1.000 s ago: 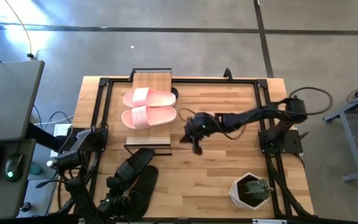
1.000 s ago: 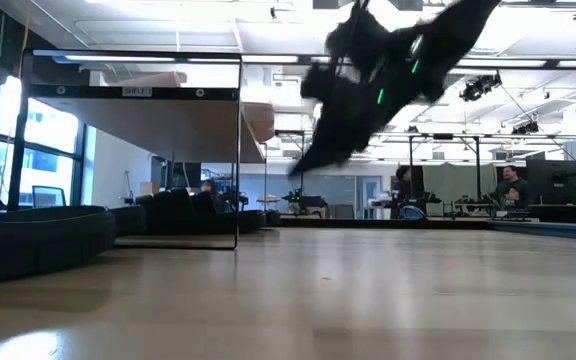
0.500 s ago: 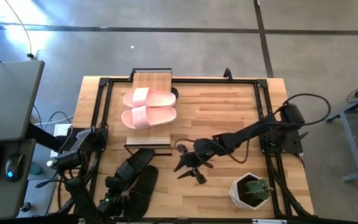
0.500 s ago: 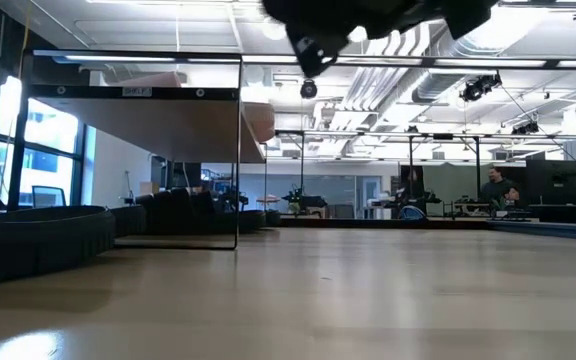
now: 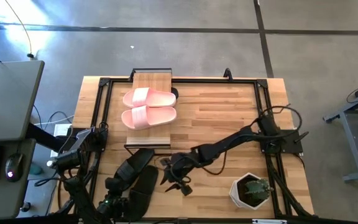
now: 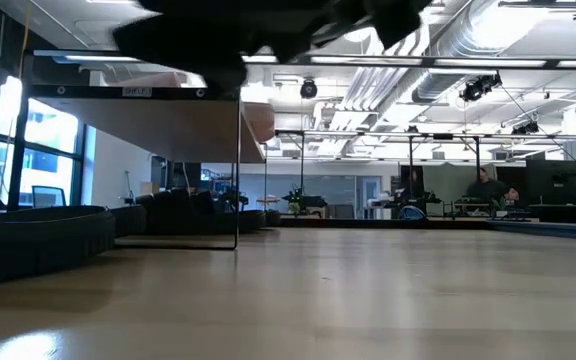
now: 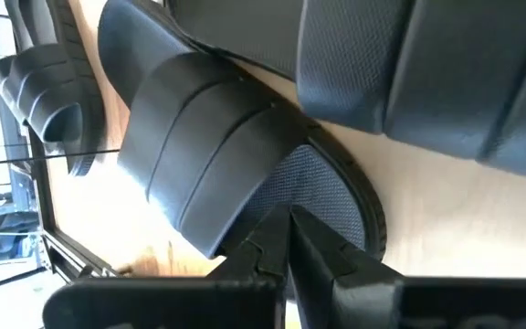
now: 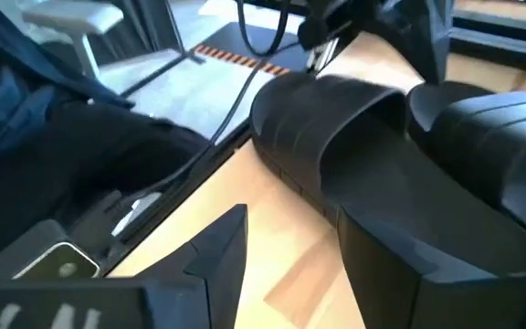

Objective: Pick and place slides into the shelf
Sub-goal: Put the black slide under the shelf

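Right gripper (image 5: 174, 180) hovering with fingers spread, just beside black slides (image 5: 135, 177); left gripper (image 7: 286, 239) closed together near them.

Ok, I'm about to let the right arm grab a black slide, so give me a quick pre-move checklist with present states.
1. Right hand beside the black slides: ok.
2. Right hand open: ok, one finger shows clear of the slide.
3. Right hand empty: ok.
4. Room on the shelf top: not ok, the pink pair fills most of it.
5. Left hand out of the way: not ok, it sits shut right by the same slides.
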Robot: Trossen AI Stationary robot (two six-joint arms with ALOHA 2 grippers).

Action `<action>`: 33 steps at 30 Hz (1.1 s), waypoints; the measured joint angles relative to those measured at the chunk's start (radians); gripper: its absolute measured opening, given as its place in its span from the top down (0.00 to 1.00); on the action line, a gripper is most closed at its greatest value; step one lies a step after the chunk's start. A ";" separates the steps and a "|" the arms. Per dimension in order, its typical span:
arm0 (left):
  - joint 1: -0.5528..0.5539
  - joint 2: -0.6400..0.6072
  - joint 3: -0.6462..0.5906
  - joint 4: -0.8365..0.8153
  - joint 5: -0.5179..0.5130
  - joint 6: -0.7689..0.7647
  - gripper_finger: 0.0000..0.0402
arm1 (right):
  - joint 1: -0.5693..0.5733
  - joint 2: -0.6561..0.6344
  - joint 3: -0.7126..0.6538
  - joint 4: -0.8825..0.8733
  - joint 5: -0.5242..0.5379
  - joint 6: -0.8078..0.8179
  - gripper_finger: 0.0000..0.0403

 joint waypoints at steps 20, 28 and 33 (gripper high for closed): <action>-0.075 -0.305 -0.019 0.330 -0.326 0.056 1.00 | 0.005 0.124 0.132 0.020 -0.053 -0.006 0.63; -0.051 -0.593 -0.266 0.789 -0.325 0.366 1.00 | 0.005 0.126 0.131 0.058 -0.098 0.016 0.63; -0.052 -0.792 -0.499 0.969 -0.308 0.388 1.00 | 0.005 0.126 0.131 0.065 -0.083 0.013 0.63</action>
